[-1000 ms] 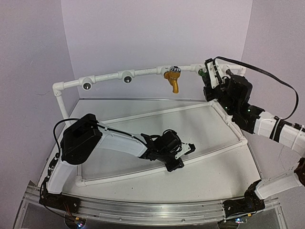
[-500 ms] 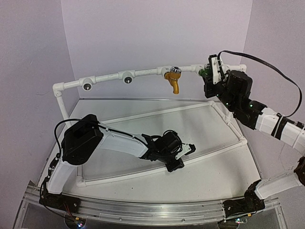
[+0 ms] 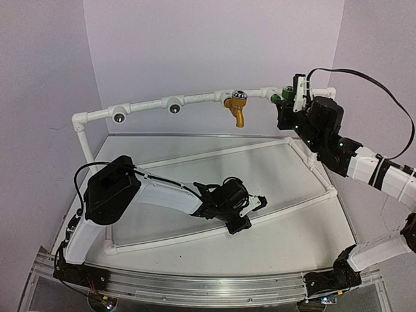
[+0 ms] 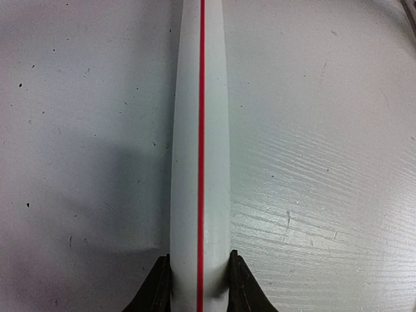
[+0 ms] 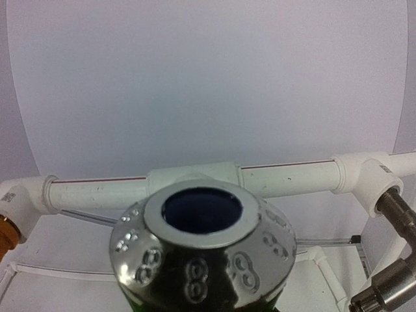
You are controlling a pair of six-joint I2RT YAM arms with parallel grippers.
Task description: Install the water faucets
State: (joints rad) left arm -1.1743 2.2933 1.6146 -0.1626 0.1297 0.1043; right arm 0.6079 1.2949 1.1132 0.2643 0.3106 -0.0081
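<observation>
My right pincer (image 3: 290, 97), closed on the green faucet (image 5: 201, 260), has risen to the rail's tee (image 5: 192, 179), near the fitted yellow faucet (image 3: 236, 107); seating is next. My left pincer (image 4: 199, 276) clamps the frame pipe (image 4: 199, 130)

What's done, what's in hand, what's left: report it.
Done: the yellow faucet hangs from the white rail. In hand: the right gripper holds the green faucet up by the rail's tee, apparently not seated; the left gripper clamps the lower frame pipe. Left: seat the green one; two sockets stand empty. A third, grey faucet shows, fitted on the rail's right tee.
</observation>
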